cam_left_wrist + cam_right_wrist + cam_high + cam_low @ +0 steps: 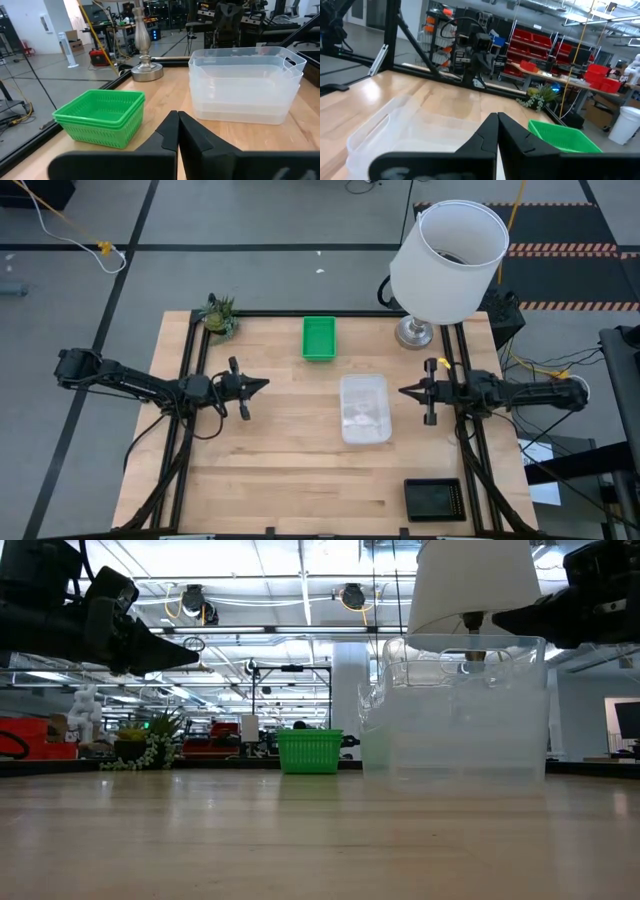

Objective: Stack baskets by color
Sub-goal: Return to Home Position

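Observation:
Green baskets (319, 338) (100, 117) sit nested on their bottoms on the wooden table, toward its far edge. A stack of clear baskets (364, 408) (245, 85) stands at mid-table, right of centre. A black basket (434, 498) lies near the front right corner. My left gripper (262, 385) (177, 115) hovers shut and level above the table's left part, pointing toward the clear baskets. My right gripper (403, 391) (497, 116) hovers shut just right of the clear stack, pointing toward the table's left. Neither holds anything.
A lamp with a large white shade (447, 260) and a metal foot (414, 332) stands at the far right. A small potted plant (219, 315) sits at the far left corner. Black frame rails (190, 430) run along both sides of the table.

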